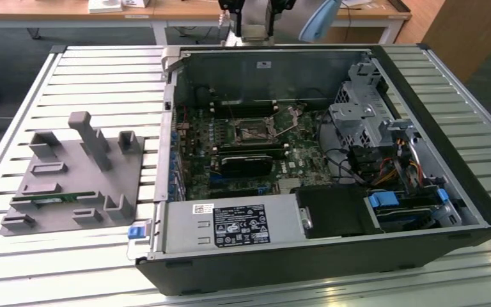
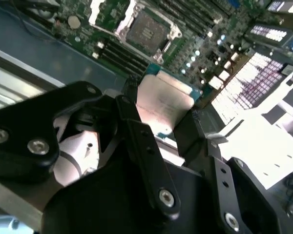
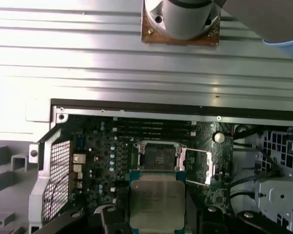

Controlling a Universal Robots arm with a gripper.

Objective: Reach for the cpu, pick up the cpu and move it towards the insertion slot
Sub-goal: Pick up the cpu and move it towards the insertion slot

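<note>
The tool [image 2: 161, 124] has the cpu [image 2: 163, 100] clamped between its two dark fingers [image 2: 136, 131], which press on opposite edges of the chip; the fingers are closed down to the chip's width. The first wrist view shows the same hold from above: the cpu [image 3: 157, 202] sits flat, silvery face up, with a thin green rim showing along its edges, between the dark finger parts of the tool [image 3: 156, 214].

The chip is off its rest and hangs in the air above the open computer case [image 1: 314, 57], which lies on its side on the slatted desk [image 1: 100, 83]. The grey holder tray [image 1: 75, 173] stands on the desk at the exterior view's left, close beside the case.

The relation that matters is chip to socket. In the first wrist view the insertion slot [image 3: 158, 156] lies just beyond the chip's far edge, its metal frame swung open beside it and the dark centre bare. In the second wrist view the insertion slot [image 2: 147, 30] again lies ahead of the chip, past the fingertips, on the green motherboard [image 2: 195, 44]. In the exterior view the insertion slot [image 1: 252, 132] sits near the middle of the board.

The chip is square, so it has no real long axis; its edges look roughly parallel to the socket's frame, its face level with the board.
</note>
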